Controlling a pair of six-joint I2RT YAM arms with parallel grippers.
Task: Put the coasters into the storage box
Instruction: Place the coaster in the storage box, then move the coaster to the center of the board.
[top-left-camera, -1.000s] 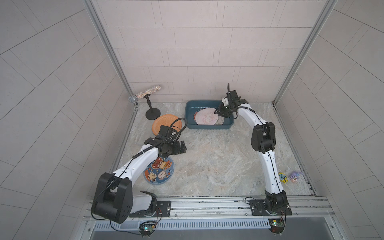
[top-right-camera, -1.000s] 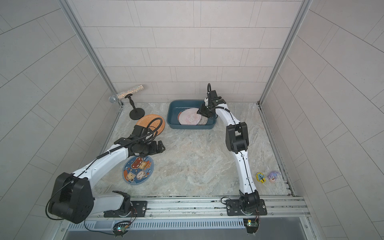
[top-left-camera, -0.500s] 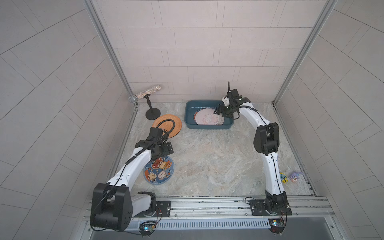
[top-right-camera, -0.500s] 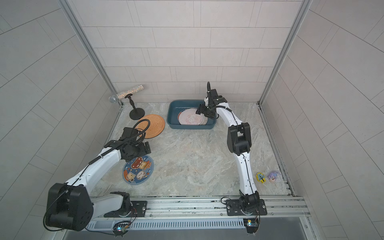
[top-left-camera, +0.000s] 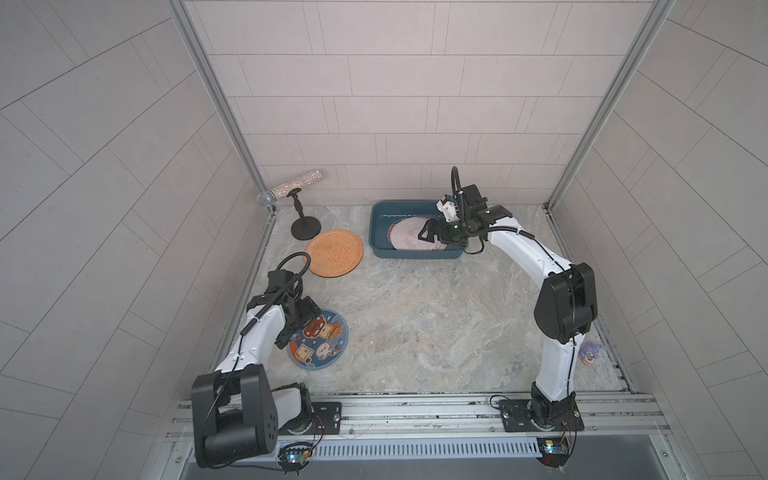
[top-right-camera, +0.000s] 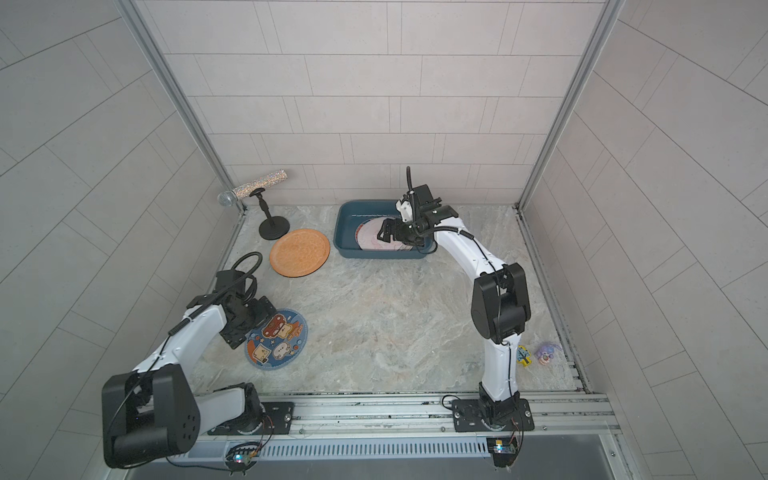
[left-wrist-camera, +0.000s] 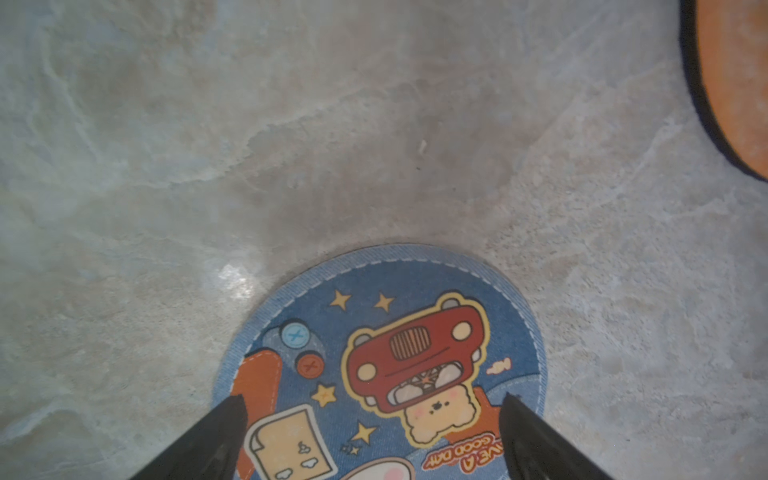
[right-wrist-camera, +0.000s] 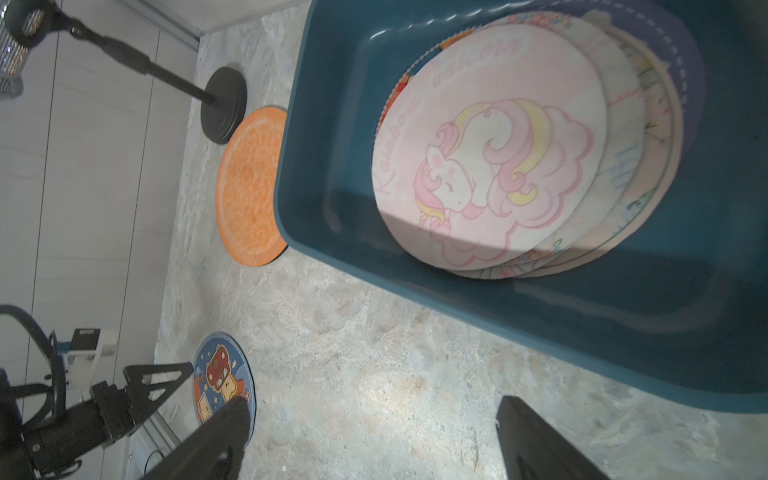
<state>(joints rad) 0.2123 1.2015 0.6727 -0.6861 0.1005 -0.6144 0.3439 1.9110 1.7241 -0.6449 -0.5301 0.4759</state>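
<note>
The storage box (top-left-camera: 376, 232) is a dark teal tray at the back of the table, seen in both top views. Several coasters lie stacked in it, and a pink unicorn coaster (right-wrist-camera: 486, 145) is on top. My right gripper (top-left-camera: 426, 232) hovers over the box's right part, open and empty. The orange coaster (top-left-camera: 333, 252) lies flat to the left of the box. A blue cartoon coaster (left-wrist-camera: 386, 365) lies at the front left. My left gripper (left-wrist-camera: 372, 400) hangs just above its edge, open, with one finger on either side.
A black microphone stand (top-left-camera: 305, 228) with a glittery microphone (top-left-camera: 291, 191) stands in the back left corner, close to the orange coaster. Two small toys (top-right-camera: 523, 355) lie by the right wall. Walls close three sides, and a metal rail (top-left-camera: 415, 409) runs along the front.
My right gripper has opened wide over the box. My left arm has drawn back to the front left, from near the orange coaster to over the blue cartoon coaster.
</note>
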